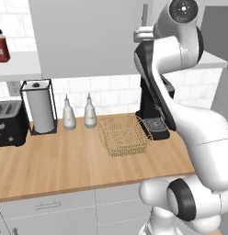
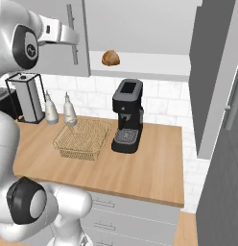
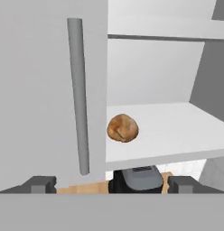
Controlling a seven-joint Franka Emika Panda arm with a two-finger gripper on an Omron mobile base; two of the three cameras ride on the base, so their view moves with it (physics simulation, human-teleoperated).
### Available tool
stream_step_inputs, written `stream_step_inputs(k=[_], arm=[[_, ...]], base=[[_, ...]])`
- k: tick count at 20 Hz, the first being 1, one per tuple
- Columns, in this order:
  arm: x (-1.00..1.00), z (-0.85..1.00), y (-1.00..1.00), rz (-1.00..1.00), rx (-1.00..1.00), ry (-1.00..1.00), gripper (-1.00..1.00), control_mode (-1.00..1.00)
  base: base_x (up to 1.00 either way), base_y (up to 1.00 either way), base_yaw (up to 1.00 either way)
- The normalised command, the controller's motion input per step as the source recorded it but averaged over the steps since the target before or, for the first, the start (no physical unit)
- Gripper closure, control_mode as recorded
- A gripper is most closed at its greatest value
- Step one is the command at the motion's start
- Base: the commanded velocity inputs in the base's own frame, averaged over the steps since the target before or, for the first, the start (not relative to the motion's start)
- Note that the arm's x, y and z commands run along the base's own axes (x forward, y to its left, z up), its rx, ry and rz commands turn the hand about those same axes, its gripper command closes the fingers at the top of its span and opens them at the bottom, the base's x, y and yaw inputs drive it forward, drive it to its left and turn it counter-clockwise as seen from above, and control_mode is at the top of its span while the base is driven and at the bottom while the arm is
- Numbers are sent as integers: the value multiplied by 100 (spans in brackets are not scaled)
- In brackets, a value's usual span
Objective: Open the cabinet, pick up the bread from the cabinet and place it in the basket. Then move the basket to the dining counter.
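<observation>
The gripper is up at cabinet height with its two fingertips spread wide apart and nothing between them. In the hand view the left door of the cabinet is closed right in front, its long vertical bar handle running down the door's right side — the handle stands free, no finger on it.

The right half of the cabinet is open. On the pale inner shelf sits the bread, a small golden-brown bun, near the shelf's front edge and just right of the closed door's edge. From the right base view the bread shows on that same shelf, above the coffee machine, with the open door swung out at the right.

Down on the wooden worktop, the basket — tan wire mesh, flared sides — sits empty just left of the black coffee machine. Left of the basket stand two white bottles against the tiled wall, then a paper-towel holder, and a black toaster at the far left. A dark red jar rests on the wall shelf above the toaster.

From the right base view the basket is well apart from the bread, lower and to the left of it.
</observation>
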Motion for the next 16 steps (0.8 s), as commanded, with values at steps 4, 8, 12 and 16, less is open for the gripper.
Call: stream_step_inputs(k=[4, 8, 12, 16], arm=[[48, -9, 7, 11, 5, 1, -100, -100], [44, -21, 2, 11, 7, 0, -100, -100], [56, -23, 1, 8, 5, 0, -100, -100], [53, -9, 21, 1, 0, 2, -100, -100]], base=[[0, 0, 0], [0, 0, 0], [0, 0, 0], [0, 0, 0]])
